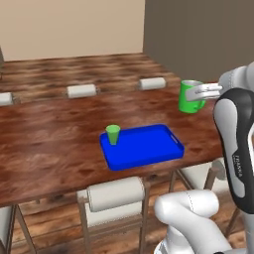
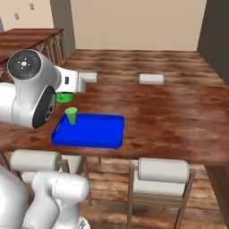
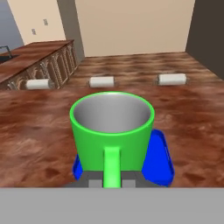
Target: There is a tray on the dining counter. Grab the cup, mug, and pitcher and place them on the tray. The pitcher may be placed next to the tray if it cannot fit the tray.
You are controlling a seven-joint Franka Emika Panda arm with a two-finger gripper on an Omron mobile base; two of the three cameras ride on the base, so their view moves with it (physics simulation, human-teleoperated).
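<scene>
My gripper (image 1: 203,92) is shut on the handle of the bright green mug (image 1: 190,96), which hangs upright in the air to the right of the blue tray (image 1: 149,147). In the hand view the mug (image 3: 112,131) sits close in front, its handle between my gripper's tips (image 3: 112,183), with the tray (image 3: 158,159) below and behind it. The green cup (image 1: 113,134) stands upright in the tray's far-left corner. From the right base view the cup (image 2: 71,115) and tray (image 2: 96,133) show beside my arm, and the mug (image 2: 65,96) peeks out behind it. The pitcher is out of view.
The tray rests on the dining counter (image 1: 49,134), near its front edge. Pale stools line both sides: one just below the tray (image 1: 116,194), others on the far side (image 1: 82,91). A second wood counter (image 3: 39,54) runs at the far left.
</scene>
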